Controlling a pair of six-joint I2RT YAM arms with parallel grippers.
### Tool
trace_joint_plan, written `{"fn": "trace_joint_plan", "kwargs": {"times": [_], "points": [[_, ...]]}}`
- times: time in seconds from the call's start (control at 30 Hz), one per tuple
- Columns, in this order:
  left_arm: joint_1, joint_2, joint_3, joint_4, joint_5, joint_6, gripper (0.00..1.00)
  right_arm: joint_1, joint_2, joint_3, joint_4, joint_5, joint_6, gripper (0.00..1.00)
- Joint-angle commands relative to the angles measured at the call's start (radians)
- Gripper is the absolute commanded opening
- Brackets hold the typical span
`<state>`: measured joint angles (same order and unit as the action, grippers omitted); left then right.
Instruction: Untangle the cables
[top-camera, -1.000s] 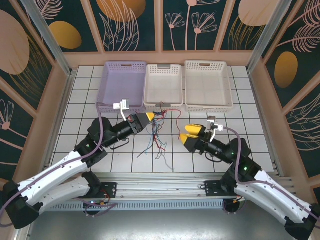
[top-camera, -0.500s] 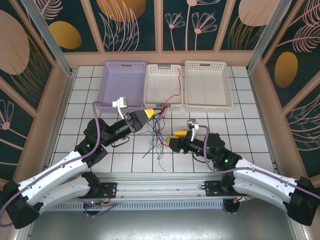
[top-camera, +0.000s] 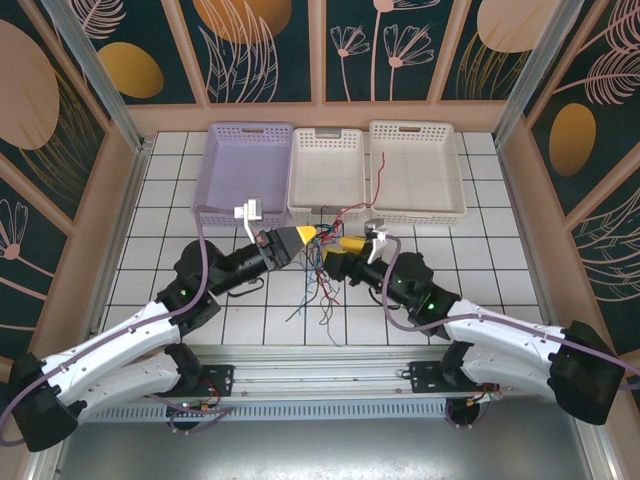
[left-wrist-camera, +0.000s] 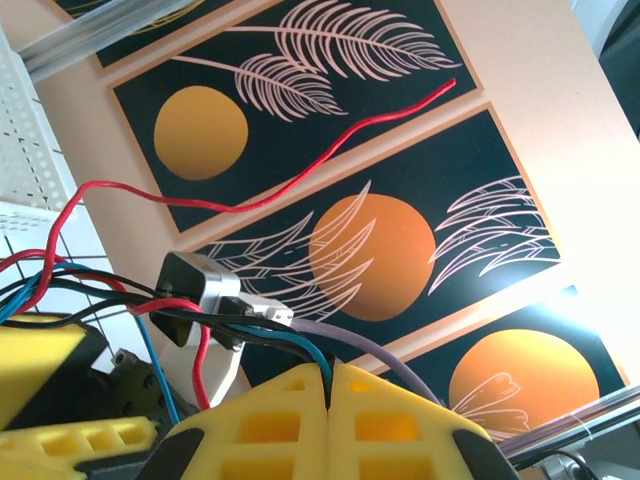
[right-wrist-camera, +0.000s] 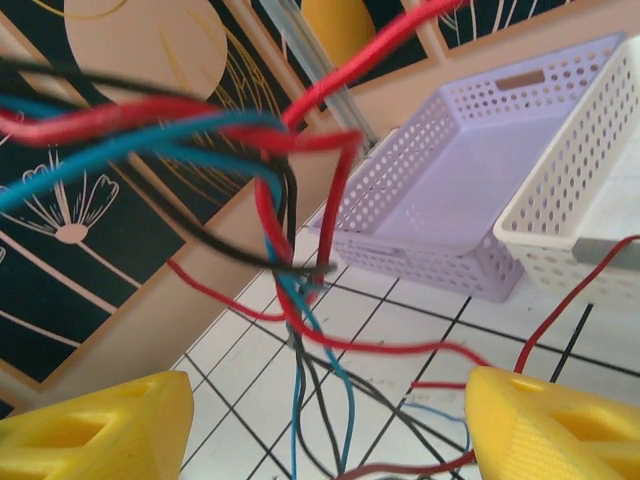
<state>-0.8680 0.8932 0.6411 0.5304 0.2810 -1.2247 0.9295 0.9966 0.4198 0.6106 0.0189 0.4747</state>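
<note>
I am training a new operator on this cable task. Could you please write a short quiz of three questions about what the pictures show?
1. True or false: the left gripper is shut on the cables.
2. The leftmost basket is: A white, B purple, C green.
3. Fill in: the right gripper, with cables hanging between its fingers, is ____ (open or shut).

Key: 1 true; 2 B; 3 open.
</note>
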Motion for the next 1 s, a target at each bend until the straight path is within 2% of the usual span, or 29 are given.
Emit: {"fn": "trace_joint_plan", "kwargs": {"times": [0.0, 0.2, 0.3, 0.43, 0.5, 0.63, 0.77, 0.87, 0.97], "points": [[-0.014, 0.011, -0.008, 0.083, 0.019, -0.01, 0.0, 0.005, 0.031, 0.049, 0.093, 0.043, -0.038, 0.72], [-0.028, 0.021, 0.005, 0.098, 0.029, -0.004, 0.0, 0.003, 0.103, 0.078, 0.137, 0.035, -0.053, 0.69], [-0.03, 0.016, 0.005, 0.096, 0.03, -0.002, 0.0, 0.002, 0.104, 0.082, 0.143, 0.037, -0.054, 0.56], [-0.03, -0.015, 0.012, 0.055, 0.017, 0.025, 0.0, 0.002, 0.073, 0.067, 0.116, 0.059, -0.058, 0.32], [-0.031, -0.025, 0.015, 0.042, 0.014, 0.031, 0.0, 0.002, 0.052, 0.054, 0.109, 0.064, -0.058, 0.23], [-0.03, -0.027, 0.014, 0.035, 0.018, 0.035, 0.0, -0.004, 0.015, 0.04, 0.088, 0.048, -0.056, 0.0], [-0.031, -0.026, 0.02, 0.024, 0.021, 0.043, 0.0, -0.012, -0.03, 0.023, 0.081, 0.016, -0.043, 0.0], [-0.03, -0.031, 0.036, -0.006, 0.028, 0.064, 0.12, -0.017, -0.062, 0.017, 0.063, 0.001, -0.036, 0.0], [-0.03, -0.054, 0.063, -0.093, 0.024, 0.115, 0.53, -0.024, -0.094, 0.002, 0.047, -0.049, -0.027, 0.0]]}}
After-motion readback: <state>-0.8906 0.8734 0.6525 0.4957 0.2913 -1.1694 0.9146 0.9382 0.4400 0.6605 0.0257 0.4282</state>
